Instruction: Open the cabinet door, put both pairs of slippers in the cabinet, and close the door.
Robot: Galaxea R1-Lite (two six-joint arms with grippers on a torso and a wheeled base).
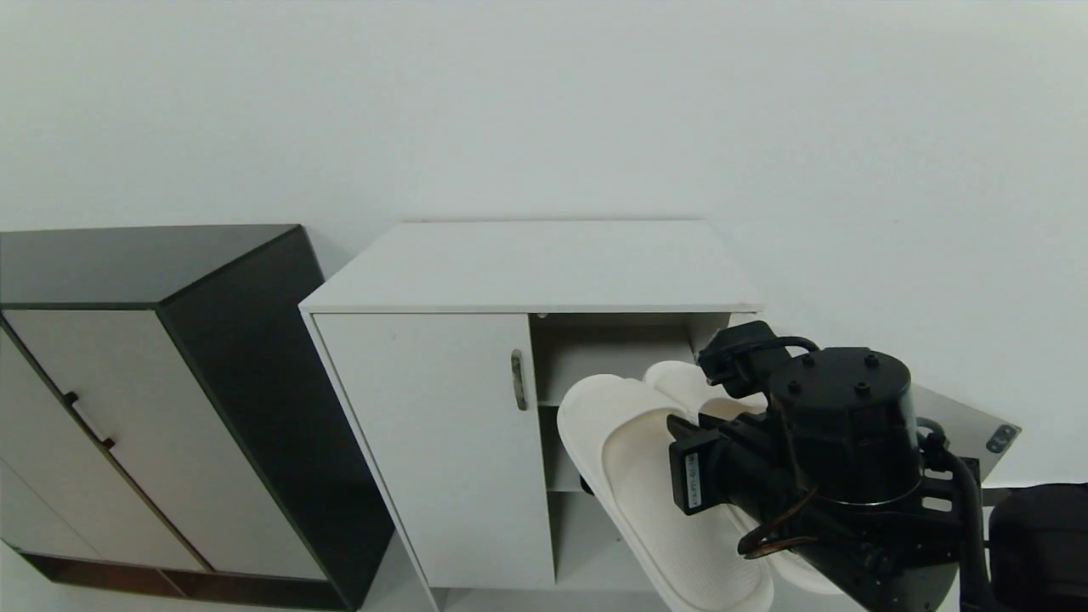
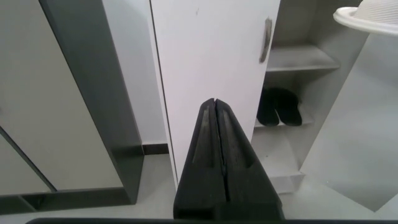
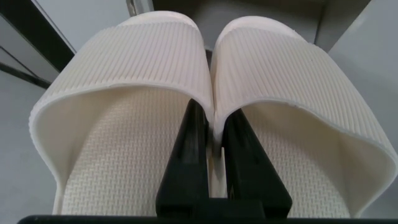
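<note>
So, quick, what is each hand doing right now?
Left hand: closed, holding nothing.
Right hand: closed on the pair of white slippers, pinching their inner edges together.

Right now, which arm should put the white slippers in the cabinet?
Right: the right gripper holds the white slippers before the open half of the cabinet. The left gripper is shut, empty, facing the closed door.
</note>
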